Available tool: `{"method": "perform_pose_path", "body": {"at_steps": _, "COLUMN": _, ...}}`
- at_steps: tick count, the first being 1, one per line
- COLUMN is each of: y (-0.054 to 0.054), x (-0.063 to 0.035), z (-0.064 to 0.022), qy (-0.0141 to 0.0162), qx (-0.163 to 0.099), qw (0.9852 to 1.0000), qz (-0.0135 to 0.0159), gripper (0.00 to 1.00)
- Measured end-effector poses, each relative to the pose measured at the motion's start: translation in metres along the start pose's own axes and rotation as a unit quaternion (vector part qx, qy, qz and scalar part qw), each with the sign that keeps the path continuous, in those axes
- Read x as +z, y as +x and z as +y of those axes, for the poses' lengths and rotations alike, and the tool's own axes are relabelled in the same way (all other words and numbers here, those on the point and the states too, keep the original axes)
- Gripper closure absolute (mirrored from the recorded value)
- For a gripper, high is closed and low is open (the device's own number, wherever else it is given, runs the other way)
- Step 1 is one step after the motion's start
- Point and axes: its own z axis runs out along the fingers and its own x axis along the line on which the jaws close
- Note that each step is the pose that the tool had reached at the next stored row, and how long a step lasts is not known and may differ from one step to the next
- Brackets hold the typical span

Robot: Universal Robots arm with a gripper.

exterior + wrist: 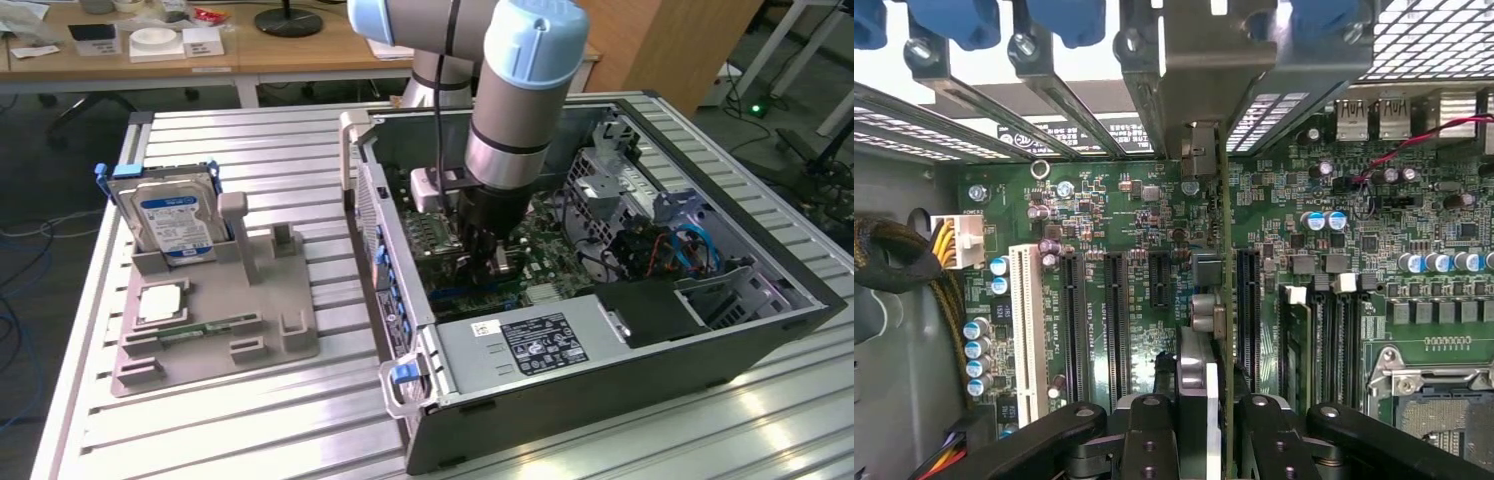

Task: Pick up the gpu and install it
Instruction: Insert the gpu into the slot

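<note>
My gripper (478, 262) reaches down into the open computer case (747, 330), just above the green motherboard (554, 250). In the wrist view the black fingers (1154, 435) are shut on the gpu (1221, 300). It appears edge-on as a thin upright card. Its pale metal end bracket (1199, 100) stands against the rear wall of the case among the slot covers. The card's lower edge hangs over the black expansion slots (1246, 310) on the motherboard (1104, 200). Whether it touches a slot I cannot tell.
A silver blue-labelled hard drive (171, 215) stands in the grey holder (220, 340) on the table, with a green memory stick (207, 327) lying lower in it. Inside the case sit the power supply (534, 345), blue and red cables (674, 245), a white slot (1026, 320) and the CPU socket (1429, 390).
</note>
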Motion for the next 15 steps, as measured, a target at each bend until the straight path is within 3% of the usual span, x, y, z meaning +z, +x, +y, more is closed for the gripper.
{"method": "perform_pose_path", "body": {"at_steps": 15, "y": 0.0000, "x": 0.0009, "z": 0.0000, "qy": 0.0001, "qx": 0.000, "qw": 1.0000, "qz": -0.0001, "gripper": 0.72}}
